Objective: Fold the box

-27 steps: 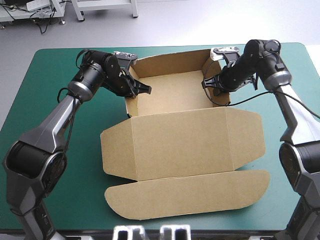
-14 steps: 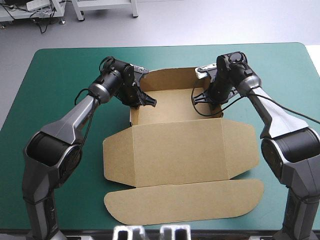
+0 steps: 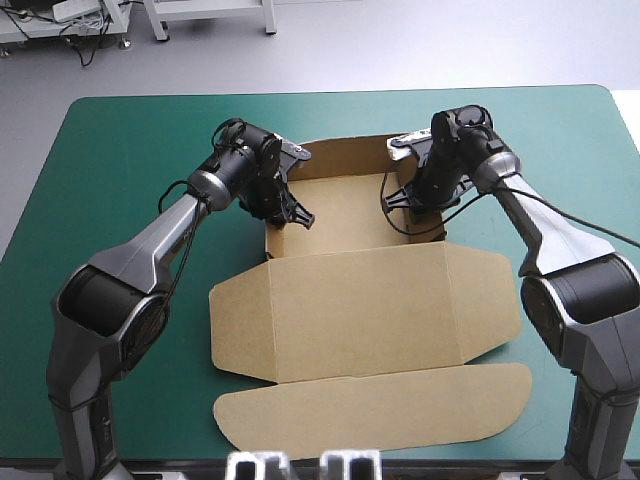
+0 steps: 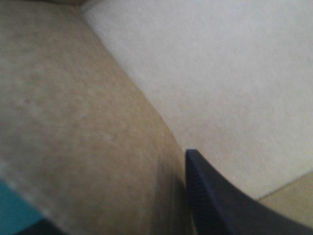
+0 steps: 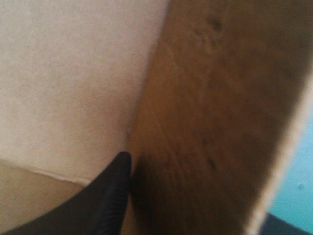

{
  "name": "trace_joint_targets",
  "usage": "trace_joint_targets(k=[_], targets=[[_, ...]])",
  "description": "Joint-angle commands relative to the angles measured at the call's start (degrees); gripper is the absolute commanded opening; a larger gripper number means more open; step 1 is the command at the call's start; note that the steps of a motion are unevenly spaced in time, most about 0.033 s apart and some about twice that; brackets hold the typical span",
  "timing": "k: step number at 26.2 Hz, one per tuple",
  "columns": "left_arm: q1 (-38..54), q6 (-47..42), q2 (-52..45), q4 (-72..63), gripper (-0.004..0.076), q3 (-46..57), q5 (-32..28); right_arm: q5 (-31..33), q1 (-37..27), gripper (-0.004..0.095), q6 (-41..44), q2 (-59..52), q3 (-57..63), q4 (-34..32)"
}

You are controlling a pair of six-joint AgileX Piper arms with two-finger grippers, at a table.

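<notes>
The left end effector (image 3: 296, 213) is partly open and still opening around the side of the box (image 3: 360, 300). One black finger (image 4: 230, 200) lies against the inside of the left side wall (image 4: 73, 122), and a sliver of the other shows on the outside, by the teal-green cover. The right end effector (image 3: 404, 200) mirrors it on the right side wall (image 5: 210, 122), with one finger (image 5: 110, 200) inside and a dark corner of the other outside, so the board sits between the fingers on each side.

From where I stand this looks like getting set to keep both side walls upright, and maybe to seat their tucked ends, since board that light would likely sag outward if released. Taking both walls at once should also stop the tray skating across the bench (image 3: 120, 150).

Outward from the grips, the back wall (image 3: 345, 152) stands between the two arms, so the far half of the box is an open tray on the middle of the bench, nearer its far edge. On its floor (image 3: 345, 205) I see nothing except the inner fingertips. The lid (image 3: 360, 300) lies flat toward the near edge, joined to the tray along a crease, its small ears spread to either side. The long rounded flap (image 3: 370, 410) beyond it is also flat on the cover, so my guess is the lid's folds are not yet done
</notes>
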Motion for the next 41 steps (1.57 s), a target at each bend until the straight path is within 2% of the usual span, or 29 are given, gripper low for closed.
trace_joint_targets(k=[1, 2, 4, 9, 17, 21, 24, 29, 37, 41], targets=[[-0.81, 2.05, -4.79, -2.15, 0.0473, -1.32, 3.00, 0.15, 0.89, 0.0653, -1.51, -3.92, -2.25, 4.49], [-0.37, 1.90, -5.75, -1.76, 0.0513, -1.32, 3.00, 0.15, 0.89, 0.0754, -1.36, -3.92, -2.25, 4.88], [0.27, 1.90, -7.73, -1.44, 0.0515, -1.32, 3.00, 0.15, 0.89, 0.0791, -1.84, -4.91, -2.25, 5.43], [2.56, 2.20, -11.57, 3.39, 0.0515, -1.32, 3.00, 0.15, -0.30, 0.0791, -3.53, -8.86, -2.35, 5.31], [5.12, 2.75, -23.10, 0.52, 0.0488, -1.32, 3.00, 0.15, -4.26, 0.0790, -5.43, -19.00, -2.35, 6.21], [5.12, 4.30, -29.64, 0.64, 0.0396, -1.18, 3.00, 0.15, -4.26, 0.0788, -6.39, -21.50, -2.35, 5.95], [5.21, 5.33, -35.16, 1.73, 0.0286, 0.51, 3.00, 0.04, -4.26, 0.0783, -6.51, -21.21, -2.35, 5.34], [5.21, 6.52, -43.59, 1.71, 0.0004, 7.96, 3.00, -0.06, -4.26, 0.0764, -6.51, -17.89, -2.25, 5.45], [5.21, 4.48, -56.89, 1.71, -0.0008, 28.03, 3.00, -0.08, -4.26, 0.0758, -6.11, -9.25, -2.25, 5.45], [5.21, 1.36, -63.70, 1.34, -0.0008, 37.32, 3.00, 0.06, -4.26, 0.0709, -5.96, -4.33, -2.25, 5.45]])
